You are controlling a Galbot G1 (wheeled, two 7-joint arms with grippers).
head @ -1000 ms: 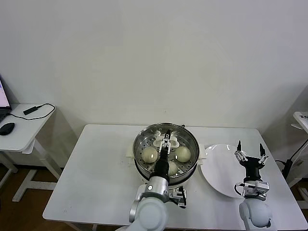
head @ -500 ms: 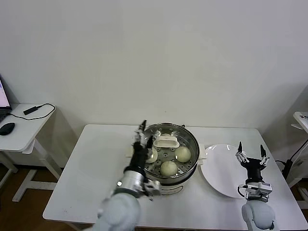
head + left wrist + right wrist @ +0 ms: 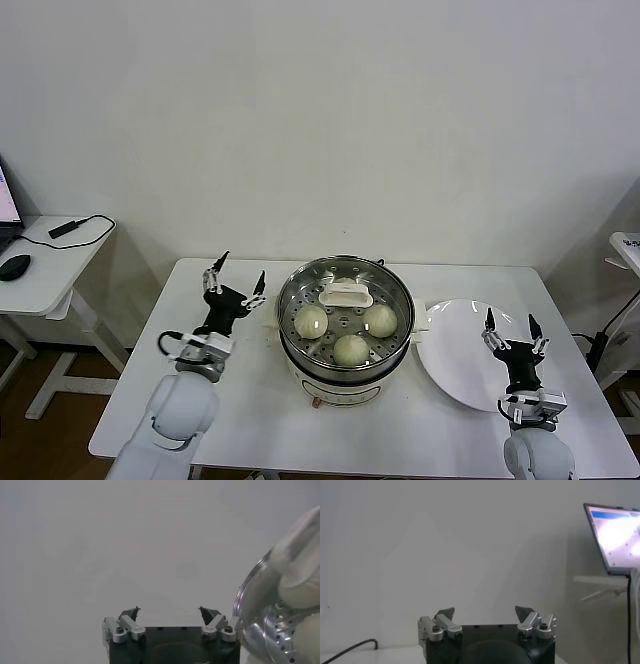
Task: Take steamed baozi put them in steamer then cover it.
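Stainless steel gleams at the middle of your worktop [image 3: 200, 400]: the steamer [image 3: 345, 355] stands there covered with its clear lid. On its perforated tray you have three steamed baozi [image 3: 351, 349] in plain sight, with the lid's white handle above them. Your left end effector [image 3: 235, 283] is raised just left of the steamer's rim, fingers spread apart and gripping nothing. Your right end effector [image 3: 508, 331] hangs over the near edge of the white plate [image 3: 455, 350], which sits right of the steamer; its fingers are also spread and empty.
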